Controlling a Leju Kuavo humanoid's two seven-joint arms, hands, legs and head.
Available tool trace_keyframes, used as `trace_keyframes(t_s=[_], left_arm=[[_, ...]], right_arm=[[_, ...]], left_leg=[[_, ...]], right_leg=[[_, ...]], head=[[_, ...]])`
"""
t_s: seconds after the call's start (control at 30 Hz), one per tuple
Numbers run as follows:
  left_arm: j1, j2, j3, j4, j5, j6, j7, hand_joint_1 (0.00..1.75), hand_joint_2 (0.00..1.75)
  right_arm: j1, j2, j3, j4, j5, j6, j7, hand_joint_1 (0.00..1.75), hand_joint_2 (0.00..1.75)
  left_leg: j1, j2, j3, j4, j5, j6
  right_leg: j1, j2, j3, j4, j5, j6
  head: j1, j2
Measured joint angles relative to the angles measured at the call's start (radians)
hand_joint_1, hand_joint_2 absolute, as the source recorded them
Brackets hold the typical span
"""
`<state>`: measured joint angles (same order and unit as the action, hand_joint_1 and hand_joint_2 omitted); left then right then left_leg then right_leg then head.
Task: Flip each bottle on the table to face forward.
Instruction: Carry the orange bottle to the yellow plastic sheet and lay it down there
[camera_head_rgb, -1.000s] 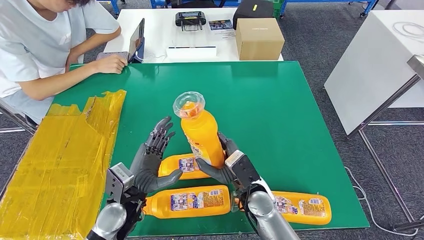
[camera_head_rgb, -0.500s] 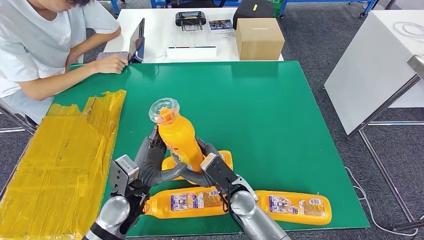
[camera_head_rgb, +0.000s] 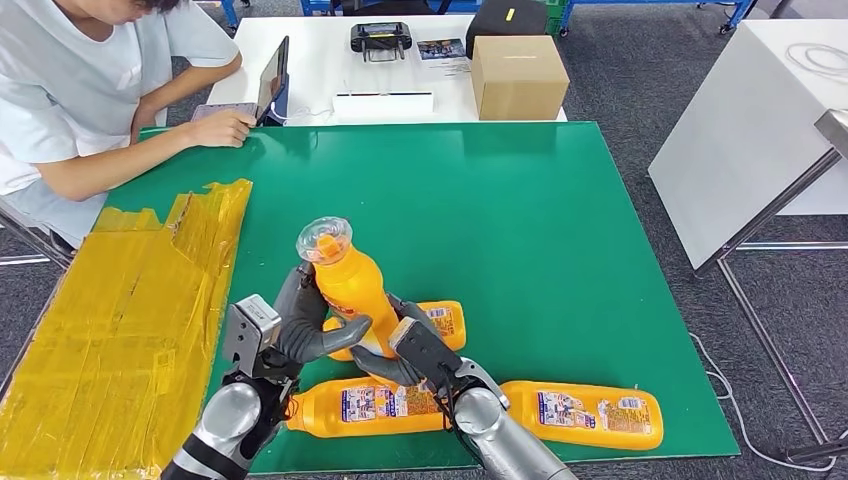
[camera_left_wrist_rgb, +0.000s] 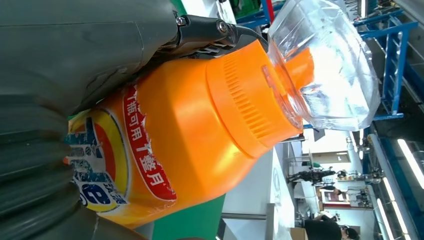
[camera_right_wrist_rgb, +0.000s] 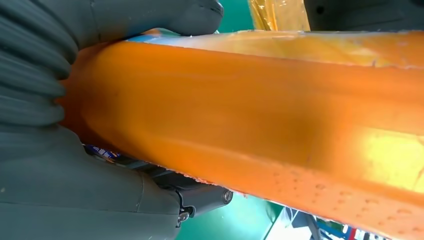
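An orange bottle (camera_head_rgb: 352, 283) with a clear cap stands tilted above the green table (camera_head_rgb: 520, 220), cap leaning toward the far left. My left hand (camera_head_rgb: 305, 325) grips its upper body from the left; my right hand (camera_head_rgb: 415, 355) grips its lower body from the right. The left wrist view shows the same orange bottle (camera_left_wrist_rgb: 200, 125), its label and clear cap beside my left hand (camera_left_wrist_rgb: 55, 120). In the right wrist view my right hand (camera_right_wrist_rgb: 60, 135) wraps the orange bottle (camera_right_wrist_rgb: 260, 125). Three more orange bottles lie flat: one (camera_head_rgb: 445, 322) behind my hands, one (camera_head_rgb: 375, 405) at the front edge, one (camera_head_rgb: 585, 413) at the front right.
Yellow taped sheeting (camera_head_rgb: 120, 310) covers the table's left part. A person (camera_head_rgb: 90, 90) sits at the far left corner with a hand (camera_head_rgb: 222, 128) by a tablet (camera_head_rgb: 275, 78). A cardboard box (camera_head_rgb: 518, 75) stands on the white table behind. Green surface lies bare in the middle and right.
The held bottle has moved left and down. My left hand, open a second ago, now grips it together with the right hand.
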<state>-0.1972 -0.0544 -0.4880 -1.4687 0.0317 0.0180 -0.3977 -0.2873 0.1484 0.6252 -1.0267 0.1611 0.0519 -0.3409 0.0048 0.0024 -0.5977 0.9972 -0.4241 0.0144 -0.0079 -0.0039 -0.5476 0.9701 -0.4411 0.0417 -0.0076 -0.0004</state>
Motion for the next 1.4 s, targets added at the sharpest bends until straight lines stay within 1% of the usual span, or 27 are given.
trace_keyframes(t_s=[0.2, 0.3, 0.37, 0.4, 0.43, 0.53, 0.63, 0.87, 0.9, 1.0, 1.03, 1.4], left_arm=[[-0.013, 0.000, 0.001, 0.023, -0.002, 0.016, 0.004, 0.02, 1.75], [-0.017, 0.000, 0.001, 0.030, -0.002, 0.016, 0.004, 0.14, 1.75], [-0.018, 0.000, 0.000, 0.034, -0.003, 0.017, 0.004, 0.10, 1.75], [-0.019, 0.000, 0.000, 0.036, -0.006, 0.019, 0.006, 0.03, 1.75], [-0.020, 0.000, 0.000, 0.038, -0.011, 0.022, 0.009, 0.00, 1.75], [-0.028, 0.000, -0.001, 0.050, -0.034, 0.035, 0.024, 0.00, 1.75], [-0.035, -0.001, -0.001, 0.067, -0.048, 0.044, 0.034, 0.00, 1.75], [-0.041, -0.001, 0.000, 0.080, -0.054, 0.047, 0.036, 0.01, 1.75], [-0.042, -0.001, 0.001, 0.080, -0.054, 0.046, 0.036, 0.27, 1.75], [-0.042, -0.002, 0.002, 0.080, -0.048, 0.040, 0.036, 1.57, 1.75], [-0.042, -0.002, 0.002, 0.080, -0.043, 0.037, 0.035, 1.75, 1.75], [-0.032, -0.013, 0.016, 0.079, -0.001, 0.034, 0.024, 1.75, 1.75]], right_arm=[[0.000, 0.002, 0.010, 0.010, 0.006, 0.000, -0.003, 1.75, 1.75], [0.000, 0.003, 0.013, 0.014, 0.006, 0.000, -0.003, 1.74, 1.75], [0.000, 0.003, 0.013, 0.016, 0.006, 0.000, -0.003, 1.75, 1.75], [0.000, 0.003, 0.013, 0.017, 0.008, 0.000, -0.004, 1.75, 1.75], [0.000, 0.003, 0.013, 0.017, 0.010, -0.001, -0.005, 1.75, 1.75], [0.000, 0.004, 0.014, 0.016, 0.029, -0.014, -0.009, 1.75, 1.75], [0.001, 0.004, 0.015, 0.009, 0.068, -0.047, -0.011, 1.75, 1.75], [0.012, -0.013, 0.020, -0.047, 0.189, -0.131, -0.011, 1.75, 1.75], [0.013, -0.016, 0.021, -0.054, 0.203, -0.139, -0.008, 1.74, 1.75], [0.014, -0.021, 0.027, -0.066, 0.238, -0.163, -0.001, 1.74, 1.75], [0.014, -0.022, 0.029, -0.068, 0.244, -0.168, 0.000, 1.74, 1.75], [0.015, -0.023, 0.033, -0.077, 0.256, -0.179, 0.001, 1.75, 1.75]], left_leg=[[0.000, 0.000, 0.000, 0.000, 0.000, 0.000], [0.000, 0.000, 0.000, 0.000, 0.000, 0.000], [0.000, 0.000, 0.000, 0.000, 0.000, 0.000], [0.000, 0.000, 0.000, 0.000, 0.000, 0.000], [0.000, 0.000, 0.000, 0.000, 0.000, 0.000], [0.000, 0.000, 0.000, 0.000, 0.000, 0.000], [0.000, 0.000, 0.000, 0.000, 0.000, 0.000], [0.000, 0.000, -0.001, 0.000, 0.000, 0.000], [0.000, 0.000, -0.001, 0.000, 0.000, 0.000], [0.000, 0.000, -0.001, 0.000, 0.000, 0.000], [0.000, 0.000, -0.001, 0.000, 0.000, 0.000], [0.000, 0.000, -0.001, 0.000, 0.000, 0.000]], right_leg=[[0.000, 0.000, 0.000, 0.000, 0.000, 0.000], [0.000, 0.000, 0.000, 0.000, 0.000, 0.000], [0.000, 0.000, 0.000, 0.000, 0.000, 0.000], [0.000, 0.000, 0.000, 0.000, 0.000, 0.000], [0.000, 0.000, 0.000, 0.000, 0.000, 0.000], [0.000, 0.000, 0.000, 0.000, 0.000, 0.000], [0.000, 0.000, 0.000, 0.000, 0.000, 0.000], [0.000, 0.000, 0.000, 0.000, 0.000, 0.000], [0.000, 0.000, 0.000, 0.000, 0.000, 0.000], [0.000, 0.000, 0.000, 0.000, 0.000, 0.000], [0.000, 0.000, 0.000, 0.000, 0.000, 0.000], [0.000, 0.000, 0.000, 0.000, 0.000, 0.000]], head=[[0.000, 0.000], [0.000, 0.000], [0.000, 0.000], [0.000, 0.000], [0.000, 0.000], [0.000, 0.000], [0.000, 0.000], [0.000, 0.000], [0.000, 0.000], [0.000, 0.000], [0.000, 0.000], [0.000, 0.000]])
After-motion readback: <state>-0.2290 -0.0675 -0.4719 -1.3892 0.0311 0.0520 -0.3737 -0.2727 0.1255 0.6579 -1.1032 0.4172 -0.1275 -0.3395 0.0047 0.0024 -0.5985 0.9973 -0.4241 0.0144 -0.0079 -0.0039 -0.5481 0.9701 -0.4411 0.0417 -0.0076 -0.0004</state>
